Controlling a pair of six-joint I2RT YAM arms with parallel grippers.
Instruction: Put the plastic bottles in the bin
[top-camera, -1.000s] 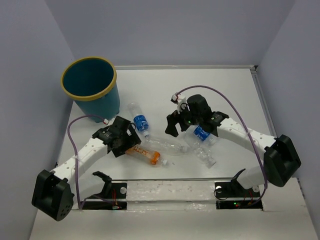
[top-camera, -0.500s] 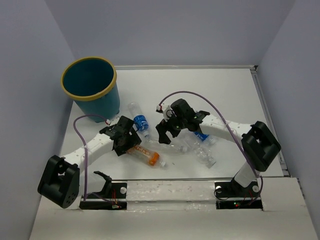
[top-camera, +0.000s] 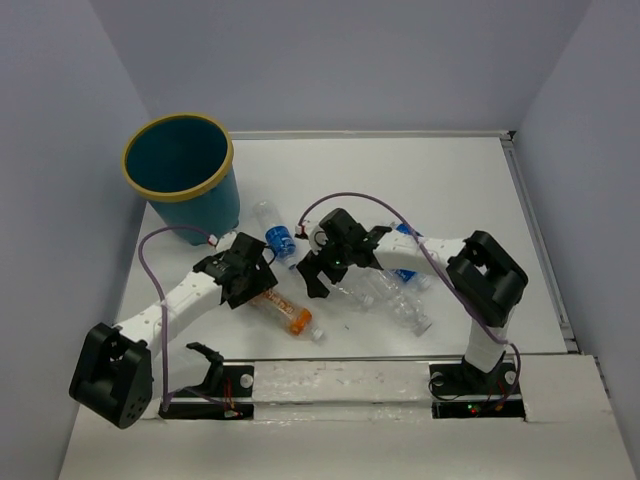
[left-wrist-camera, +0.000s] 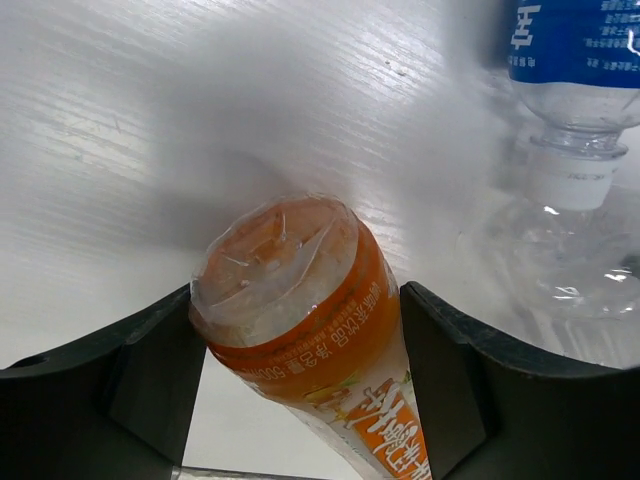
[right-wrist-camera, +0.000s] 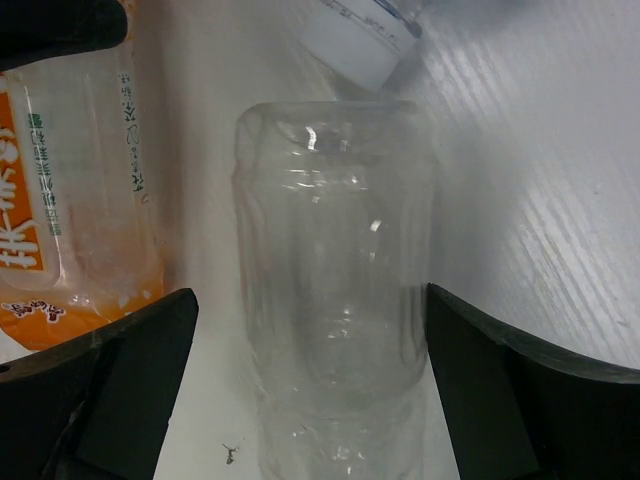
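- Left gripper (top-camera: 248, 282): jaws clamp the orange bottle (left-wrist-camera: 290, 300); open worktop (top-camera: 450, 180) toward the bin (top-camera: 228, 150).
- Right gripper (right-wrist-camera: 310, 400): jaws open, straddling a clear bottle (right-wrist-camera: 335, 260), having swung leftward.

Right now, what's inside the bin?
The bin shows only dark teal inside, with nothing lying in view. Its near wall covers part of the floor, so something could sit there unseen.

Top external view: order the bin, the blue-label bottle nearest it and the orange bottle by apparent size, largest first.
1. bin, clearly largest.
2-3. blue-label bottle and orange bottle: these look alike; the left end effector hides part of the orange one, so no ranking.
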